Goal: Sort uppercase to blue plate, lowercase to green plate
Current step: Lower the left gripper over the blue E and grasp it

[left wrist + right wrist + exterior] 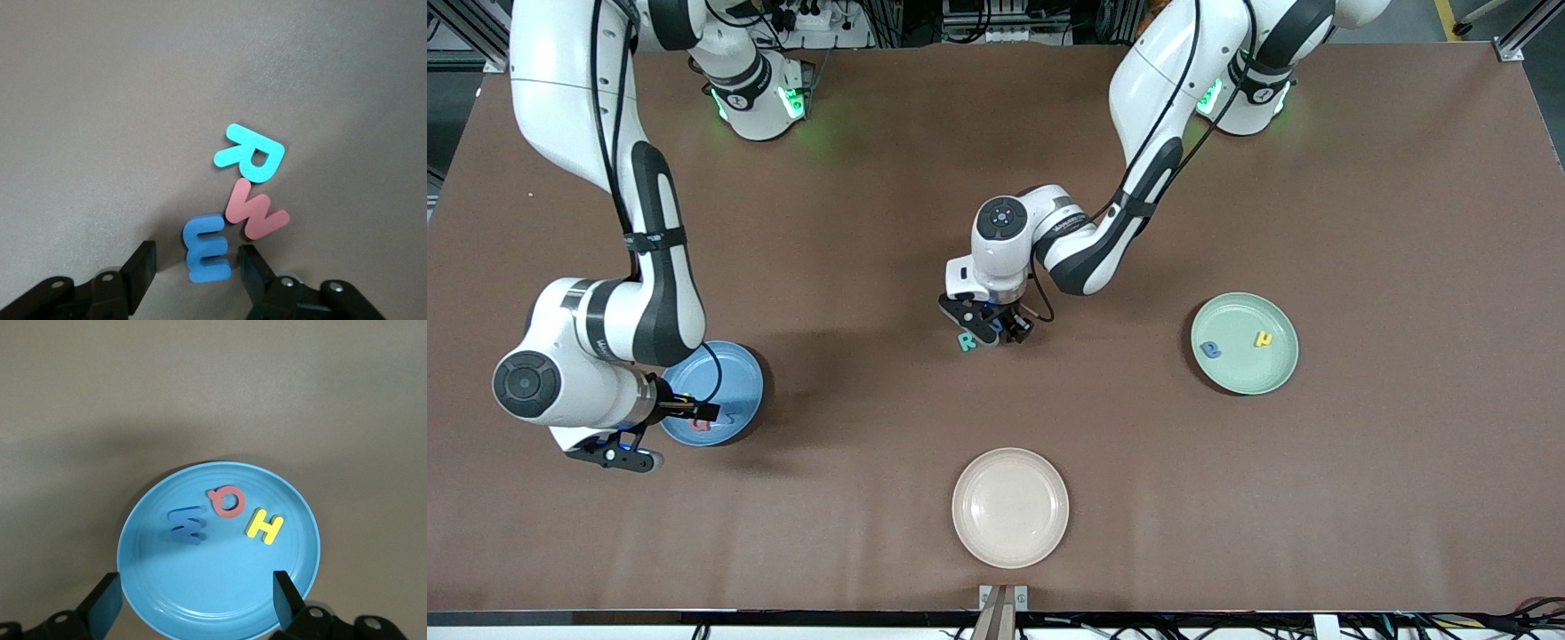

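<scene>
Right gripper (193, 603) hangs spread wide over the blue plate (738, 378), which holds W, Q and H. Mid-table, the left gripper (197, 270) brackets the blue E (207, 248), not yet pinching; looks like it needs squeezing, then carrying to the green plate (1245, 378).

A high front camera faces both robots across the brown counter (889, 222). Each wrist camera looks down closely, the right sharing the blue plate (734, 378) (220, 587) with it, the left the teal R (966, 341) (252, 155).
</scene>
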Available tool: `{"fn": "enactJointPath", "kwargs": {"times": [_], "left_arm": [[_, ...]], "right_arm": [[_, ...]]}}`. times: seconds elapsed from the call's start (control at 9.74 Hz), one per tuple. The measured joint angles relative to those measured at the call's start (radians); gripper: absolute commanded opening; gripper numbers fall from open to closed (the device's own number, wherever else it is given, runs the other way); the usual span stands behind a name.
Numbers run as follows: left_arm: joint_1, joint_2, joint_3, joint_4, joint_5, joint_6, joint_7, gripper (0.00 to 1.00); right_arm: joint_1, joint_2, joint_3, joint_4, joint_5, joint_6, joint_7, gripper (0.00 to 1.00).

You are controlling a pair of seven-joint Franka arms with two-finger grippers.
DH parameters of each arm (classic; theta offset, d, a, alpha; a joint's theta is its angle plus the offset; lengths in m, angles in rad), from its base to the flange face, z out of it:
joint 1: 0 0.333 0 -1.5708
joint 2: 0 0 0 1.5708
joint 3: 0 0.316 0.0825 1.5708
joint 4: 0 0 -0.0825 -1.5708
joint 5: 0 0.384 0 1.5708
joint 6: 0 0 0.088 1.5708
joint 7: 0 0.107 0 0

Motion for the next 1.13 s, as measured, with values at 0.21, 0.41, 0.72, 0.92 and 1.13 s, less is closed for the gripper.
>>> {"fn": "enactJointPath", "kwargs": {"times": [0.21, 0.41, 0.72, 0.92, 1.13], "left_arm": [[0.002, -0.001, 0.001, 0.002, -0.012, -0.001, 0.0, 0.5], [0.003, -0.002, 0.001, 0.004, -0.015, -0.001, 0.0, 0.42], [0.003, -0.004, 0.0, 0.006, -0.016, -0.001, 0.0, 0.33], [0.003, -0.004, -0.002, 0.006, -0.018, -0.001, 0.0, 0.22], [0.003, -0.005, -0.002, 0.007, -0.019, -0.002, 0.0, 0.18]], "right_arm": [[0.0, 0.0, 0.0, -0.001, 0.0, 0.0, 0.0, 1.0], [0.0, 0.0, 0.001, -0.001, 0.0, 0.0, 0.0, 1.0], [0.001, -0.002, 0.008, -0.001, 0.0, -0.002, 0.0, 1.0], [0.001, -0.003, 0.011, -0.001, 0.0, -0.003, 0.0, 1.0], [0.004, -0.003, 0.014, -0.001, 0.0, -0.004, 0.0, 1.0]]}}
